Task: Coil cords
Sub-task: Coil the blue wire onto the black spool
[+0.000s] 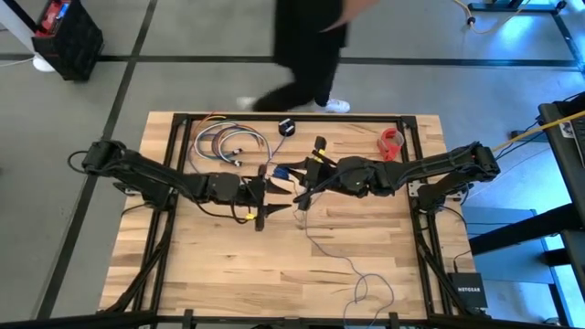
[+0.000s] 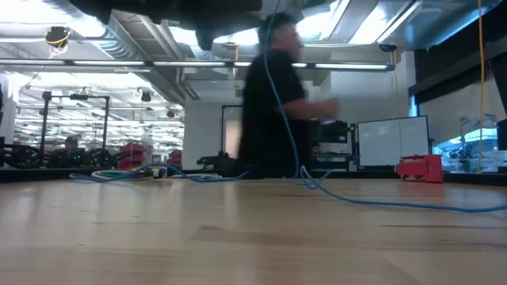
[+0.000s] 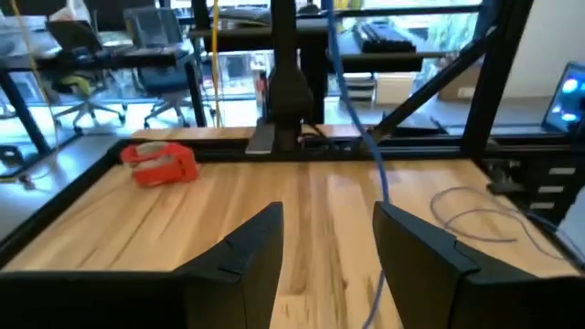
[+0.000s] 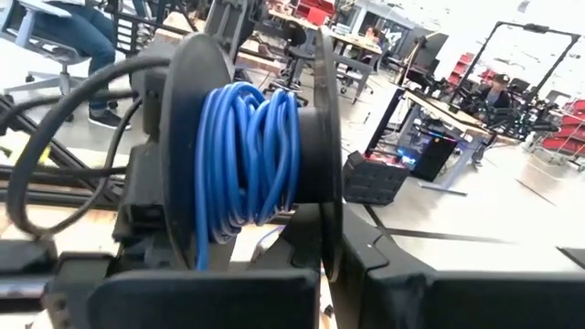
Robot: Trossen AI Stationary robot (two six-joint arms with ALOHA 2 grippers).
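A black spool [image 4: 260, 137] wound with thin blue cord [image 4: 247, 155] hangs over the table's middle [image 1: 280, 173], with my right gripper [image 4: 327, 274] [image 1: 298, 185] shut on it. From there the cord [image 2: 285, 111] drops to the table and trails [image 1: 334, 251] to slack loops [image 1: 370, 288] near the front edge. My left gripper [image 3: 329, 256] [image 1: 267, 194] faces the spool from the left, open. The hanging cord [image 3: 379, 196] passes between its fingers, close to one of them. My right gripper pinches the rim of one spool flange [image 4: 326, 239] between its two fingers, coming level from the table's right. The spool is lifted clear, its flanges on edge and its axle lying level. Whether my left gripper's finger [image 3: 416, 260] touches the cord, I cannot tell.
A bundle of multicoloured cables [image 1: 224, 142] lies far left and a small black round thing [image 1: 286, 126] at the far edge. A red object [image 1: 391, 142] [image 3: 160, 163] sits far right. A person [image 1: 306, 46] walks past beyond the far edge. Bare wood [image 1: 210, 265] spreads near the front left.
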